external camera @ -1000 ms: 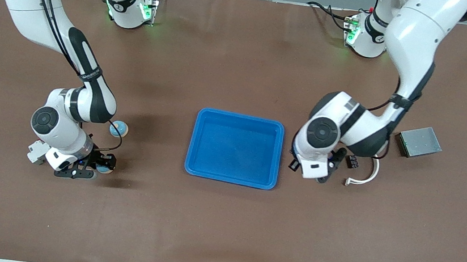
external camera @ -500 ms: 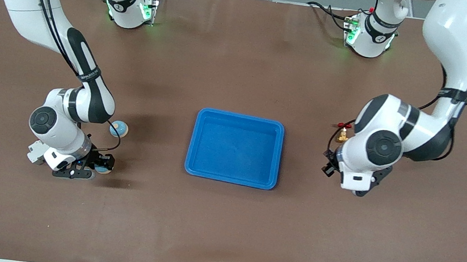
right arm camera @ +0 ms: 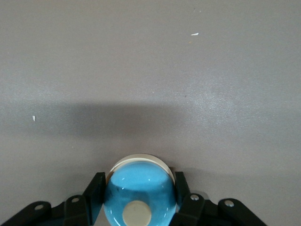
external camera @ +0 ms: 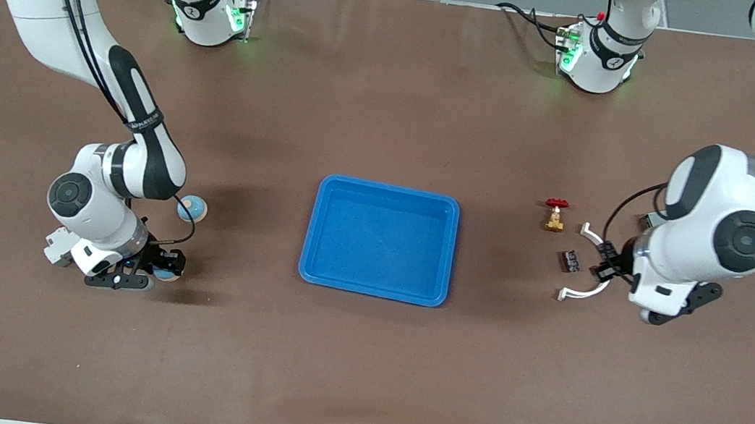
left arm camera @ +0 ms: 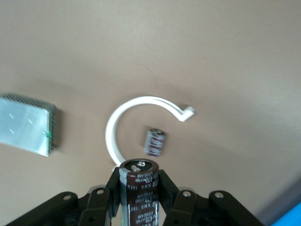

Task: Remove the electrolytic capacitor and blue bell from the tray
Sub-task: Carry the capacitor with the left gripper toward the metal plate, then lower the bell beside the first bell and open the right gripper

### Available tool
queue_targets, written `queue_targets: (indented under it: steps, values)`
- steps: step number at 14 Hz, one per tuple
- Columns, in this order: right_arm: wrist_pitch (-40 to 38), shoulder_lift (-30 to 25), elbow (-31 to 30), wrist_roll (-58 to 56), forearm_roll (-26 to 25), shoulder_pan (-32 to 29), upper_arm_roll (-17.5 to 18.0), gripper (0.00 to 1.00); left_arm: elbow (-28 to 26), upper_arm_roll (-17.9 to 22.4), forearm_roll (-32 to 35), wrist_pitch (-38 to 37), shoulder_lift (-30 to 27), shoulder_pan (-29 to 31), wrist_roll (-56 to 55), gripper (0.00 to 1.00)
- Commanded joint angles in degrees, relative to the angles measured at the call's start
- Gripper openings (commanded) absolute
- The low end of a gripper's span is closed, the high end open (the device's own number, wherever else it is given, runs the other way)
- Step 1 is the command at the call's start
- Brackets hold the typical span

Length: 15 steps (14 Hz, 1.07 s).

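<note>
In the left wrist view a dark brown capacitor (left arm camera: 141, 197) stands upright between the fingers of my left gripper (left arm camera: 139, 176), which is shut on it. That gripper (external camera: 608, 263) hangs over the white curved clip (external camera: 583, 286) toward the left arm's end of the table. My right gripper (right arm camera: 139, 188) is shut on a shiny blue bell (right arm camera: 136, 190) with a cream button. It sits low at the table (external camera: 159, 271) toward the right arm's end. The blue tray (external camera: 380, 239) lies midway between the two arms.
A second blue bell (external camera: 192, 207) sits beside the right arm's wrist. A brass valve with a red handle (external camera: 554, 215) and a small dark capacitor (external camera: 569, 260) lie near the clip. A grey metal box (left arm camera: 26, 125) lies close by.
The left arm has swung from beside the tray toward its own end of the table, uncovering the valve and covering the grey box. The right arm has barely moved.
</note>
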Motion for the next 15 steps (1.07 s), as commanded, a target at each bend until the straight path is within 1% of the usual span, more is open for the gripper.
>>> queue_targets:
  steps: [1, 2, 3, 4, 5, 7, 13, 15]
  values:
    - [0.6, 0.5, -0.2, -1.4, 0.7, -1.2, 0.8, 0.0, -2.4, -0.8, -0.8, 0.8, -2.5, 5.4, 11.2, 0.02]
    - [0.6, 0.5, -0.1, -1.4, 0.7, -1.2, 0.8, 0.0, -2.4, -0.8, -0.5, 1.7, -2.2, 6.6, 14.1, 0.02]
    - [0.6, 0.6, 0.0, -1.3, 0.7, -1.2, 0.8, 0.11, -2.8, -0.7, -0.2, 3.3, -1.7, 7.7, 16.6, 0.02]
    - [0.7, 0.8, 0.1, -1.4, 0.7, -1.3, 0.8, 0.86, -3.7, -0.7, 0.5, 5.4, -1.5, 8.3, 18.1, 0.02]
    - [1.2, 0.9, 0.1, -1.4, 0.7, -1.3, 0.8, 1.0, -4.3, -0.6, 1.7, 7.6, -0.6, 8.7, 19.3, 0.02]
    - [1.1, 0.9, 0.1, -1.2, 0.7, -1.1, 0.8, 1.0, -4.4, -0.6, 5.1, 10.4, 1.8, 9.9, 20.7, 0.02]
    - [0.0, 0.2, 0.4, -1.1, 0.7, -0.7, 0.9, 1.0, -4.4, -0.3, 10.5, 16.9, 7.5, 10.6, 20.2, 0.02]
    - [-4.3, -0.9, 0.8, -1.0, 0.8, -0.7, 1.1, 1.0, -4.4, -0.3, 11.8, 18.1, 8.9, 10.5, 19.5, 0.02]
